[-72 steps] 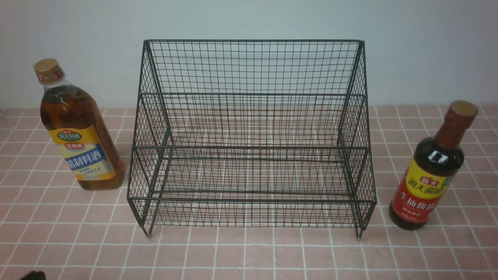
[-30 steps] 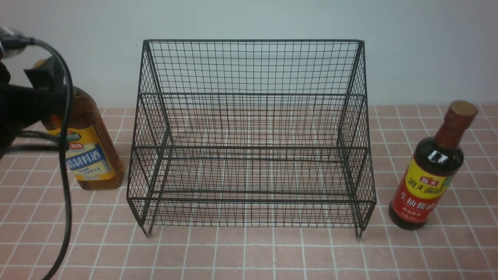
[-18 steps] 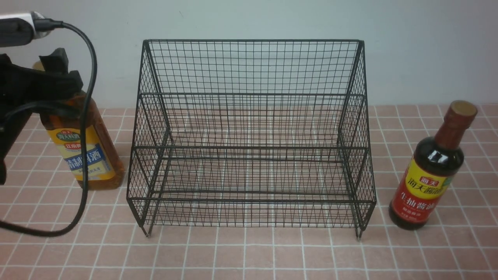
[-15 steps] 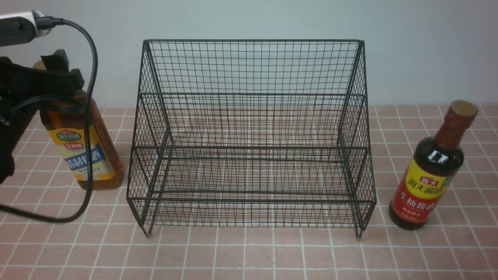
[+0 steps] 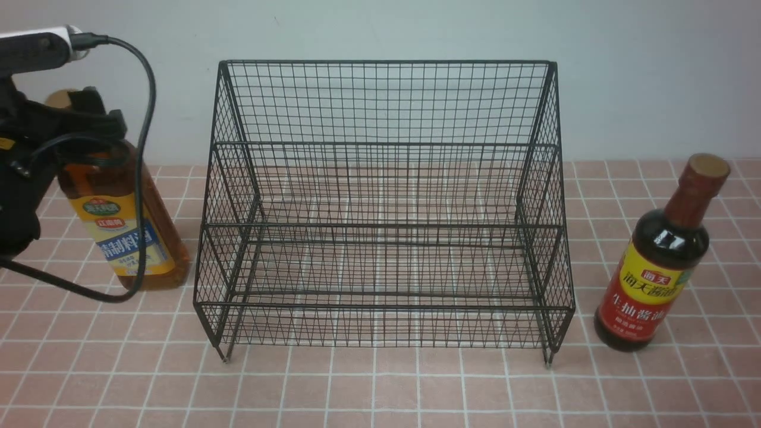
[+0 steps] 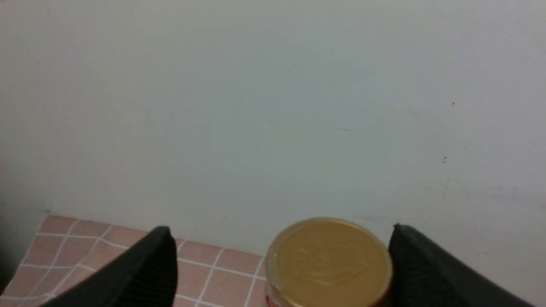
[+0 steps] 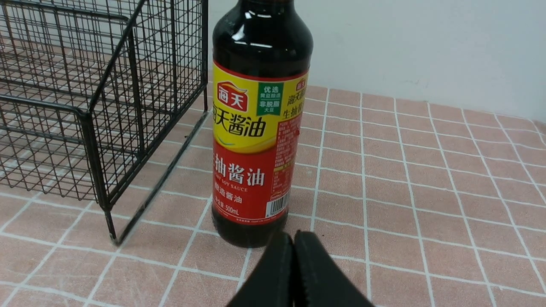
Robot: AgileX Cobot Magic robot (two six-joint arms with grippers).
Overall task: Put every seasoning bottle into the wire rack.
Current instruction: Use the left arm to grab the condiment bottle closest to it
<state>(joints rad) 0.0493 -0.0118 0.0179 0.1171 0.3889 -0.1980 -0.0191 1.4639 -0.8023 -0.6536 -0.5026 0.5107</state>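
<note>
A clear seasoning bottle of amber liquid (image 5: 122, 229) with a yellow-blue label stands left of the wire rack (image 5: 380, 208). My left gripper (image 5: 74, 116) is open at its neck. In the left wrist view the tan cap (image 6: 328, 260) sits between the black fingers (image 6: 147, 268), much closer to one of them. The dark, long-necked seasoning bottle (image 5: 660, 261) with a yellow-red label stands right of the rack. My right gripper (image 7: 293, 238) is shut and empty, low in front of that dark bottle (image 7: 256, 128).
The rack is black wire mesh with two stepped tiers and holds nothing. It stands on a pink tiled surface (image 5: 380, 392) close to a pale wall (image 5: 380, 30). The left arm's black cable (image 5: 140, 178) hangs in front of the amber bottle. The rack's corner (image 7: 98, 170) is near the dark bottle.
My left arm has come in from the lower left and risen, and its open fingers now flank the amber bottle's neck. Rack, dark bottle and right gripper have not moved.
</note>
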